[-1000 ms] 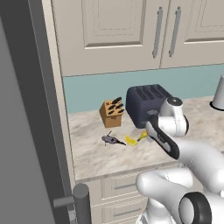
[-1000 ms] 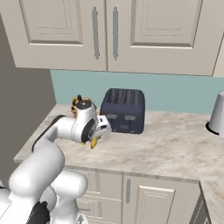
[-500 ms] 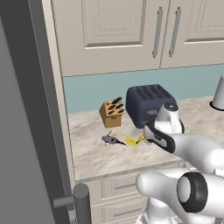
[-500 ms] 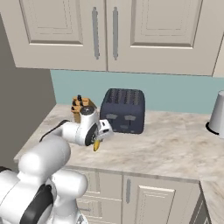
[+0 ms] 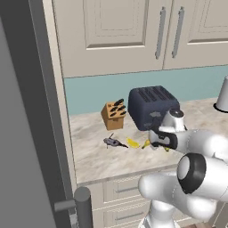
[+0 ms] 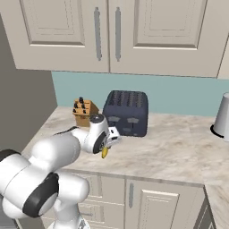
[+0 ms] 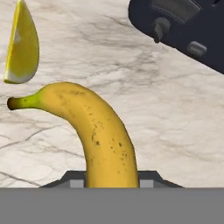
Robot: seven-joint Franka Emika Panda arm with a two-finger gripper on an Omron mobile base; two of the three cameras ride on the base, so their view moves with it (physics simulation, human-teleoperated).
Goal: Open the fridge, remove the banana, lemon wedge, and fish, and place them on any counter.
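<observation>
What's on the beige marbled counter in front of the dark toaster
The small dark fish and the yellow lemon wedge lie on the counter. The pincer holds the yellow banana there; the arm hides the counter beneath it.

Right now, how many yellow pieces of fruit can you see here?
2. A small bright yellow lemon wedge lies on the beige marbled stone counter, beside a small dark fish. A curved yellow banana is clamped in the gripper, in front of the dark toaster.
</observation>
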